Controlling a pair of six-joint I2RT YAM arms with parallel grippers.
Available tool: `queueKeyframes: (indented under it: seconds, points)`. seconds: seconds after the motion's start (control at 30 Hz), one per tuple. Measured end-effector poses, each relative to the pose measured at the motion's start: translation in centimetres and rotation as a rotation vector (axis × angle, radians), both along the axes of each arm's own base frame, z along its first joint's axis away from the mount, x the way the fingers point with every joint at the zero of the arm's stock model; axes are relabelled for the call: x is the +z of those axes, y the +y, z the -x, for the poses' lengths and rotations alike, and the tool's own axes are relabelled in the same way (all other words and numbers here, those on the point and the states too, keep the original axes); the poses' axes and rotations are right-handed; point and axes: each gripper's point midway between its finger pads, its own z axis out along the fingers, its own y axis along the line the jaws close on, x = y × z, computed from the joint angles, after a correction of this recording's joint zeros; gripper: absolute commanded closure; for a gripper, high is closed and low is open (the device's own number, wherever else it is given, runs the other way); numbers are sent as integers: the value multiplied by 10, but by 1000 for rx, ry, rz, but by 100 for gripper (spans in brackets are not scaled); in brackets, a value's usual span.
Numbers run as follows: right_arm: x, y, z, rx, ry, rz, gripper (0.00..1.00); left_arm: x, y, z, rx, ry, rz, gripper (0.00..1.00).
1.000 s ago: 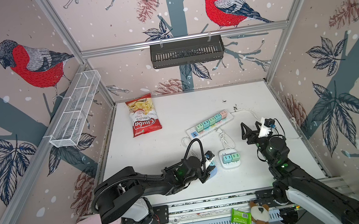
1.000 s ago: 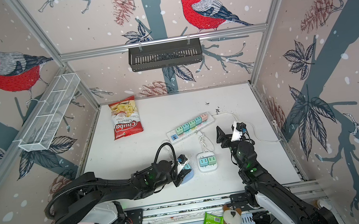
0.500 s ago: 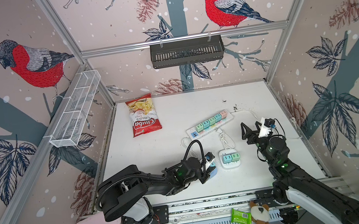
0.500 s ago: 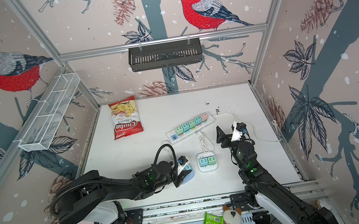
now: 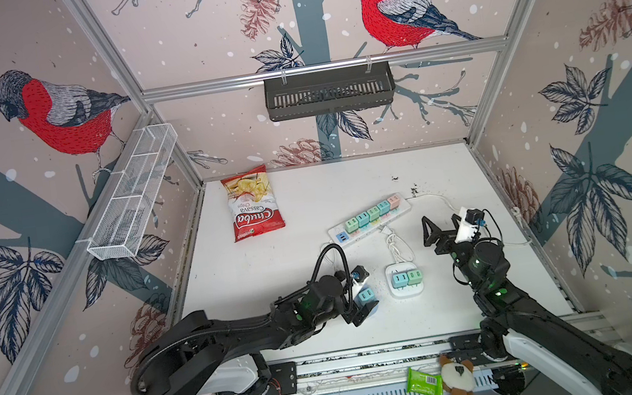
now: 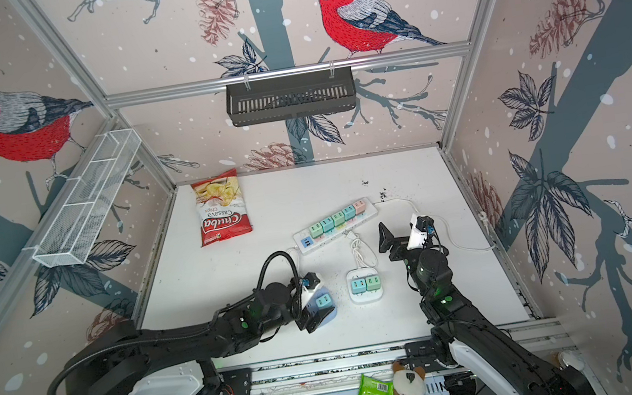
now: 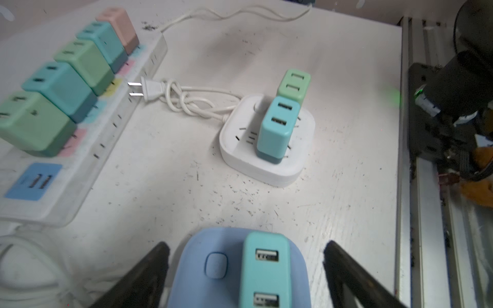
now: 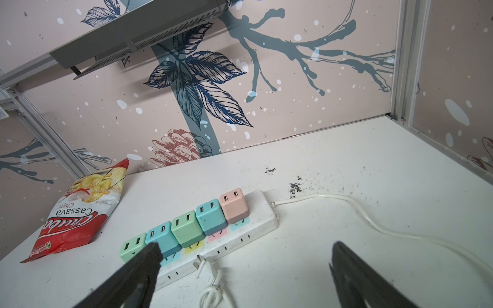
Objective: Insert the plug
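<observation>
Here, in the left wrist view, I am looking at the plug point(image 7: 264, 269): a teal block with rounded edges, showing two USB ports in a line on its upper face. It is standing in the blue base point(image 7: 194, 250), a rounded pale-blue socket with a square button beside the plug. The left gripper point(image 7: 246, 248) is straddling base and plug with its jaws standing wide apart. The black fingers point(image 7: 149, 269) are flanking the base, with a gap of bare table showing on each side, so nothing is being clamped.

In both top views, base and plug are sitting near the front of the table point(image 5: 294, 260), just left of the white socket point(image 5: 405, 293). That socket is carrying one teal and one green block side by side. Its cord is lying bundled, with the two-pronged end point(image 7: 149, 89) just beside the strip point(image 8: 262, 210). The strip is carrying five blocks in a row: green, teal, green, teal, pink.

The right gripper point(image 8: 245, 249) is hovering over the table near the strip, with its jaws likewise spread wide and gripping nothing. A chips bag point(image 5: 252, 203) is lying flat toward the back left.
</observation>
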Motion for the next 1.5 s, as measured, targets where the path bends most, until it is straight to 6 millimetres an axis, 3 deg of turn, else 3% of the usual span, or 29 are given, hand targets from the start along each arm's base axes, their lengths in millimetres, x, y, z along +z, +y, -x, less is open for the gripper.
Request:
queueKeyframes:
  seconds: [0.17, 0.27, 0.37, 0.53, 0.6, 0.67, 0.77, 0.93, 1.0, 1.07, 1.2, 1.3, 1.4, 1.5]
  points:
    - [20, -6, -7, -49, 8, -53, 0, 62, 25, -25, 113, -121, 130, 1]
    - [45, -14, -13, -103, -1, -114, 0, 91, 55, -41, 236, -213, 200, 1]
    - [63, -26, -18, -185, 4, -153, 0, 105, 101, -62, 412, -308, 246, 1]
    - [68, -38, -23, -257, 55, -103, 0, 125, 193, -103, 770, -402, 294, 1]
    - [83, -43, -26, -282, 40, -83, 0, 127, 223, -112, 887, -431, 300, 1]
    - [87, -48, -28, -302, 38, -70, 0, 117, 247, -120, 995, -433, 285, 2]
    - [78, -52, -31, -314, 49, -43, 0, 95, 272, -127, 1114, -427, 225, 2]
    - [36, -62, -38, -328, 77, 56, 0, 54, 312, -135, 1292, -389, 134, 2]
    - [28, -72, -43, -358, 86, 112, 0, 31, 325, -137, 1349, -347, 83, 3]
    - [19, -81, -48, -385, 102, 168, 0, 18, 328, -145, 1374, -307, 41, 3]
    - [-16, -89, -45, -394, 178, 239, 0, 32, 323, -182, 1393, -307, 46, 3]
    - [-36, -85, -46, -355, 191, 287, 0, 24, 320, -195, 1387, -293, 1, 3]
    - [-68, -85, -54, -345, 264, 336, 0, 18, 320, -200, 1371, -314, -39, 3]
    - [-89, -85, -68, -344, 317, 391, 0, -8, 342, -178, 1408, -305, -67, 3]
